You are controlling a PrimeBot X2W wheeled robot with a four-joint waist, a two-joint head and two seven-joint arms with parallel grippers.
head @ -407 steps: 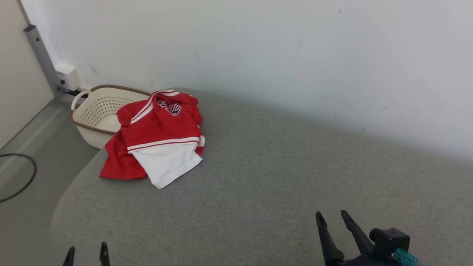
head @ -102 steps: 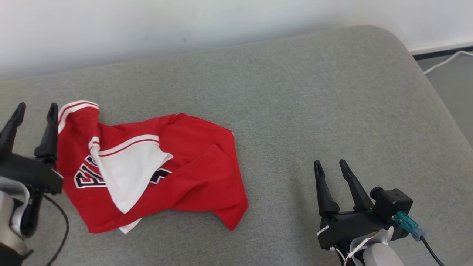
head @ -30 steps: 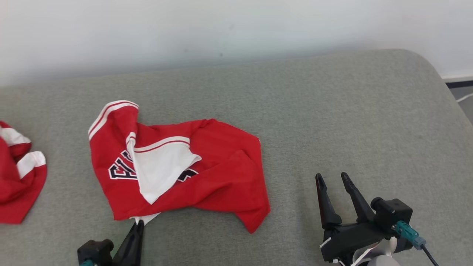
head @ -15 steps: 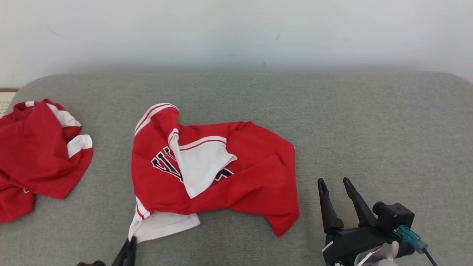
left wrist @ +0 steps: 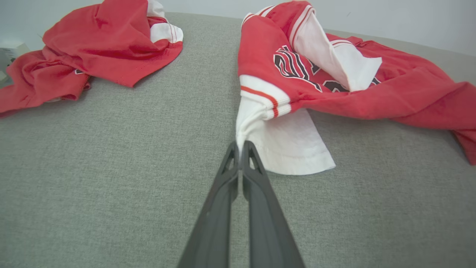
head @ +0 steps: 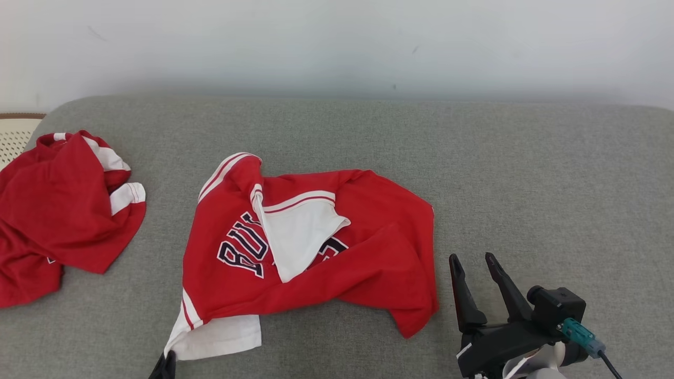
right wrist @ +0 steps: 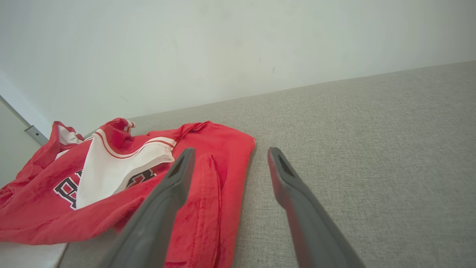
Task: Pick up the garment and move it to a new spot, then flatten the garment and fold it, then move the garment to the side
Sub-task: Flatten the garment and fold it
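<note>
A crumpled red jersey (head: 368,252) with white sleeves and dark letters lies in the middle of the grey cushion (head: 526,173). One white sleeve (head: 221,337) is drawn out toward the front edge. My left gripper (left wrist: 240,147) is shut on that sleeve's (left wrist: 290,145) corner; in the head view just its tip (head: 164,366) shows at the bottom edge. My right gripper (head: 471,258) stands open beside the jersey's right hem, nothing between its fingers. In the right wrist view the right gripper (right wrist: 230,152) hovers over the jersey's (right wrist: 219,167) edge.
A second red and white garment (head: 58,210) lies bunched at the cushion's left end, also in the left wrist view (left wrist: 93,41). A pale perforated basket (head: 16,137) peeks in behind it. A white wall runs along the back. Bare grey cushion stretches to the right.
The camera has swung left, bringing in the second garment and basket. My left gripper has pulled the white sleeve out toward the front, uncovering more of the lettering. The right gripper stays open.
</note>
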